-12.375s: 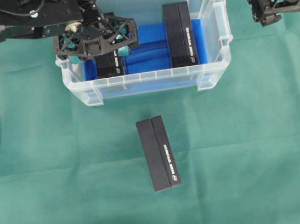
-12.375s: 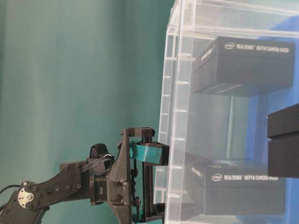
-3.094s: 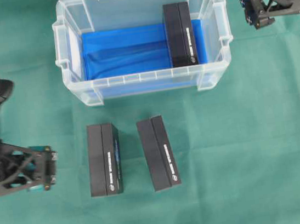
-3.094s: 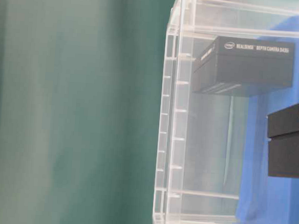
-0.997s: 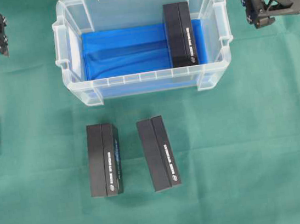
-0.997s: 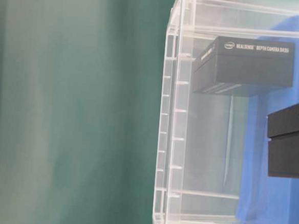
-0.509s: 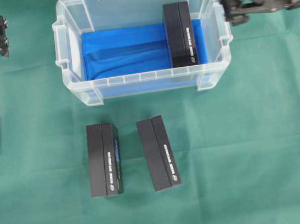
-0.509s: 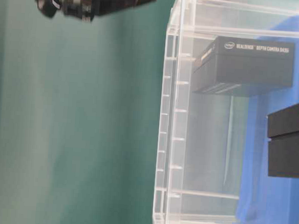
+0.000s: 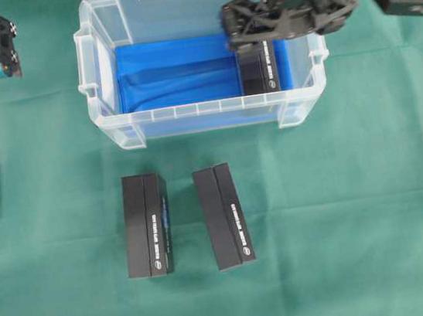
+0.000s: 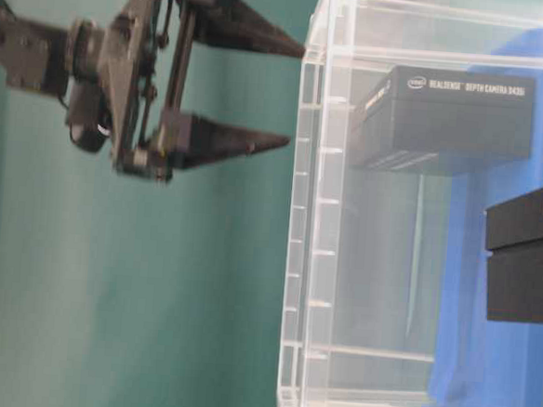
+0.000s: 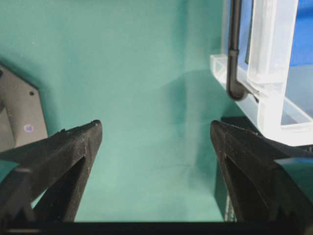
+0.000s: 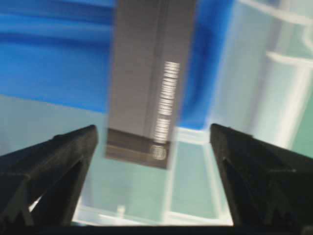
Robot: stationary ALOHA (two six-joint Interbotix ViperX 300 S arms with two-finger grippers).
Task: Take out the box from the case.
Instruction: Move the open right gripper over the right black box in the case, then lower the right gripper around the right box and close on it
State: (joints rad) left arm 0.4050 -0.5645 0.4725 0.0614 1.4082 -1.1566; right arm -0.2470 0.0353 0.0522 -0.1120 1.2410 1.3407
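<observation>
A green cloth covers the tabletop (image 9: 359,209). On it, toward the far side, stands the case (image 9: 100,79), a clear plastic bin. Nearer, two black boxes lie side by side on the cloth: the left box (image 9: 146,225) squared to the case, the right box (image 9: 223,216) slightly turned, a small gap between them.
</observation>
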